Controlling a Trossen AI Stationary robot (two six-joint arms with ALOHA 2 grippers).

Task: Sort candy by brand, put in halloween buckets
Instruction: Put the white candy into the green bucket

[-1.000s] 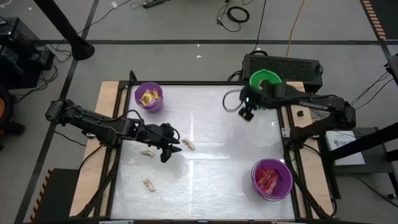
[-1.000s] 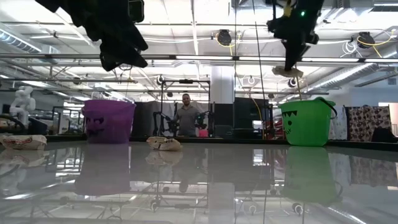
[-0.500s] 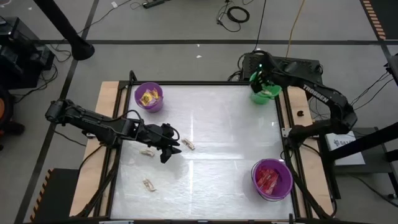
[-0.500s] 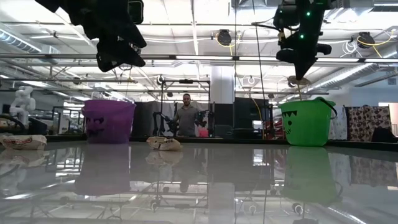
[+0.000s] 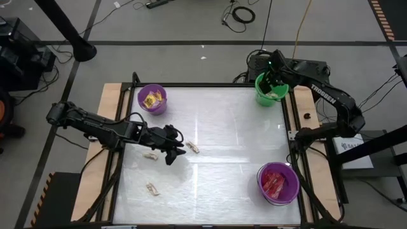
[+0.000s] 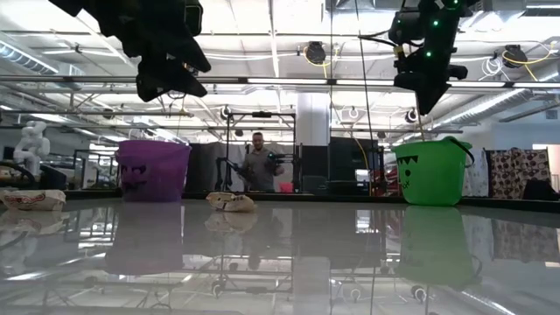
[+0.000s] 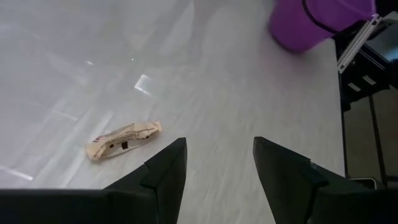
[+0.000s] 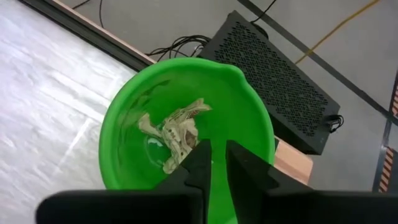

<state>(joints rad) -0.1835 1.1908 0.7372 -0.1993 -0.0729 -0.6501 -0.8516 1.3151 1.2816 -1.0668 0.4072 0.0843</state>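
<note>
1. Far left: the left hand (image 5: 170, 154) hovers well above the worktop (image 5: 222, 140), fingers about half open with nothing between them. Good setup for a pick, so no need to widen any more.
2. Loose candy is all on that side. One tan wrapped piece (image 7: 122, 139) lies just ahead of the left fingers, another tan piece (image 5: 150, 155) sits just beside that hand on its outer side, and a third piece (image 5: 152, 189) lies nearer the front edge.
3. I'd go for the one just ahead: straddle it across its short width, come straight down, close only once both fingertips are touching the worktop. It's flat, so a shallow pinch could just skid it away.
4. The purple bucket (image 5: 152, 99) at the back left holds yellow packets. Tan ones don't belong there, as far as I can tell.
5. Front right, the other purple bucket (image 5: 278, 182) has the red packets.
6. Back right: the right hand (image 8: 212, 157) hangs right above the green bucket (image 8: 186, 134), fingers only slightly parted, pinching nothing I can see. Tan pieces (image 8: 175, 132) lie in the bucket's bottom.
7. For the drop, I'd keep centred over the opening and lift straight up, so the rim doesn't get clipped.
</note>
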